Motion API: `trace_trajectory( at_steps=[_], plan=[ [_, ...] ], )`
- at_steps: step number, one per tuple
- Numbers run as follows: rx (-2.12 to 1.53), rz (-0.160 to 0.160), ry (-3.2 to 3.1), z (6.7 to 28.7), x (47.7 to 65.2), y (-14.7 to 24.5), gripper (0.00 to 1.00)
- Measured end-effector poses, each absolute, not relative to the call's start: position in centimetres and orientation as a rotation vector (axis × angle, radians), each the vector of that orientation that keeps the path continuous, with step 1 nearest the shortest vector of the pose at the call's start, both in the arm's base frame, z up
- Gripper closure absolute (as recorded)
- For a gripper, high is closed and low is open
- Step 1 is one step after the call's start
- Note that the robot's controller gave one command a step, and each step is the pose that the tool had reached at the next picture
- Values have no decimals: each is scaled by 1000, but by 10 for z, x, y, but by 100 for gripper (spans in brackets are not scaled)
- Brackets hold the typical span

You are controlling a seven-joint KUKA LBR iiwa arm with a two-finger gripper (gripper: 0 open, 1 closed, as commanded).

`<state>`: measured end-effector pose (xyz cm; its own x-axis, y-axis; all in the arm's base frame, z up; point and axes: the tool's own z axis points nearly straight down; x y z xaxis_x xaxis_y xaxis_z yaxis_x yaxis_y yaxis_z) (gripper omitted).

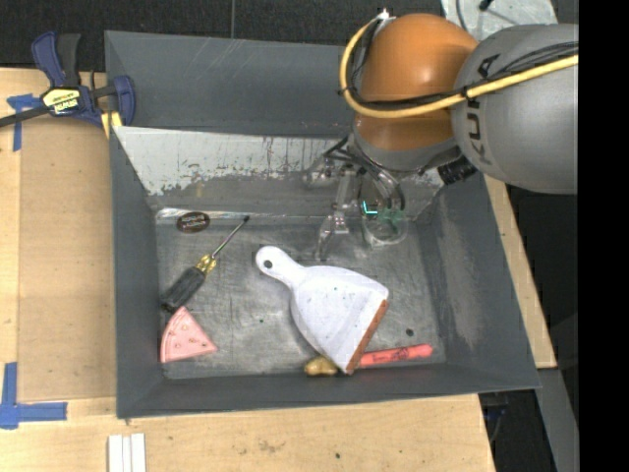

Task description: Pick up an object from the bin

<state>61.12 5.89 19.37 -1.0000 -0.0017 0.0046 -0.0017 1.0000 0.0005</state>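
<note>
The thing nearest the gripper (341, 216) is a small clear cup (386, 227), standing on the floor of the bin (246, 77) in the back right corner, close to where the floor meets the back wall. The gripper hangs just beside it, on its left, low over the floor. Whether the pincer is wide or narrow cannot be told, and nothing can be seen held in it. The arm (521, 106) comes in from the upper right as a thick grey body and bends down into the bin. A rounded orange cover (408, 67) sits on its wrist right above the gripper, and a yellow cable (511, 75) loops round the cover and runs back along the arm. On the grey body, dark letters are partly in view; "KU" can be read. In front of the gripper, in the middle of the floor, lies one white dustpan (329, 308), its short handle pointing to the back left and its wide lip, edged in orange-brown, to the front right. One red marker (396, 355) lies along the front edge with an end at the dustpan's lower corner; its print is too small to read. One small tan lump (319, 367) sits just beside that corner. Well apart, on the left, lie one screwdriver (201, 266) with a black and yellow handle, one pink triangle (184, 337) in the front left corner, and one dark oval disc (193, 221) at the back.
</note>
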Motion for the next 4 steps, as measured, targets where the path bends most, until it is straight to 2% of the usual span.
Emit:
trace_trajectory(
  at_steps=[1, 2, 3, 4],
  plan=[
    [1, -1, -3145, 199, 613, 59, 0],
    [62, 0, -3153, 156, 615, 92, 0],
    [255, -6, -3126, 130, 607, 103, 0],
    [669, 2, -3078, 103, 614, 96, 0]
  ],
)
